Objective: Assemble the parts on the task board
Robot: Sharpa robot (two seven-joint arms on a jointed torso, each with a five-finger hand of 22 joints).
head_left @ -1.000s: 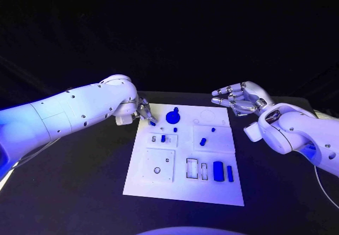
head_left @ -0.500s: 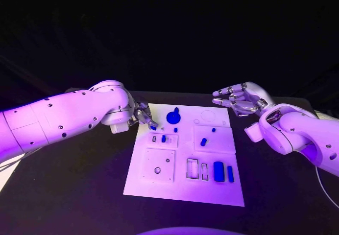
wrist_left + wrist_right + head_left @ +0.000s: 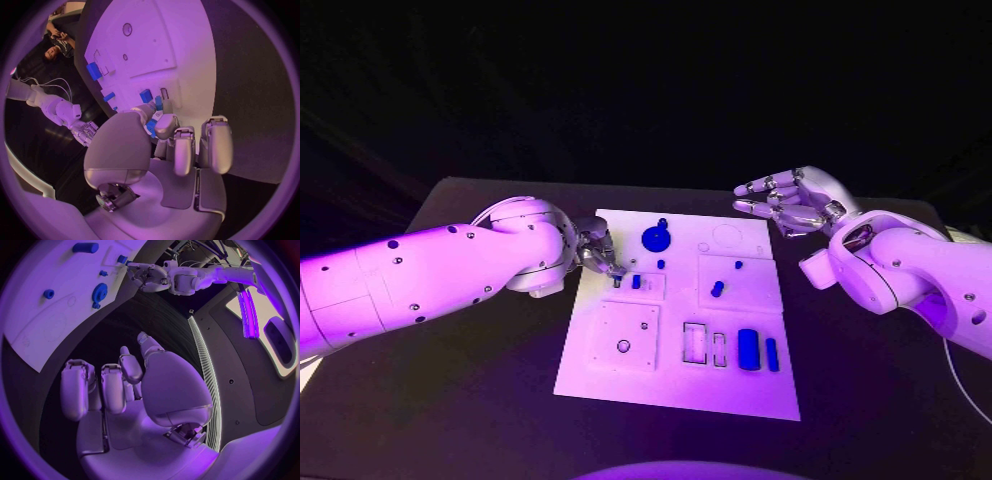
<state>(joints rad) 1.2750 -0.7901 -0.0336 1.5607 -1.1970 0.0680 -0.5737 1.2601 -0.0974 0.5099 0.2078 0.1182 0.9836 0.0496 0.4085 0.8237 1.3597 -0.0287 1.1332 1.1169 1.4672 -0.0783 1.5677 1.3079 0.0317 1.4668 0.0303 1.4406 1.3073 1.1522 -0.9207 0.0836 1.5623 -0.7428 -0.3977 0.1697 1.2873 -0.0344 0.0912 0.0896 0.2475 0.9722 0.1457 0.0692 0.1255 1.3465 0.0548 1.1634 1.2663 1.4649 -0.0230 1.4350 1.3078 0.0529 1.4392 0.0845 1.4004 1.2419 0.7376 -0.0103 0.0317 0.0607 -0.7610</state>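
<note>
Silver left hand pinches small blue part.

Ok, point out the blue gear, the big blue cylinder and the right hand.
blue gear (image 3: 655,239), head view, on the middle of its round face.
big blue cylinder (image 3: 749,349), head view, on the middle of its length.
right hand (image 3: 788,201), head view, on the palm between the spread fingers.
</note>
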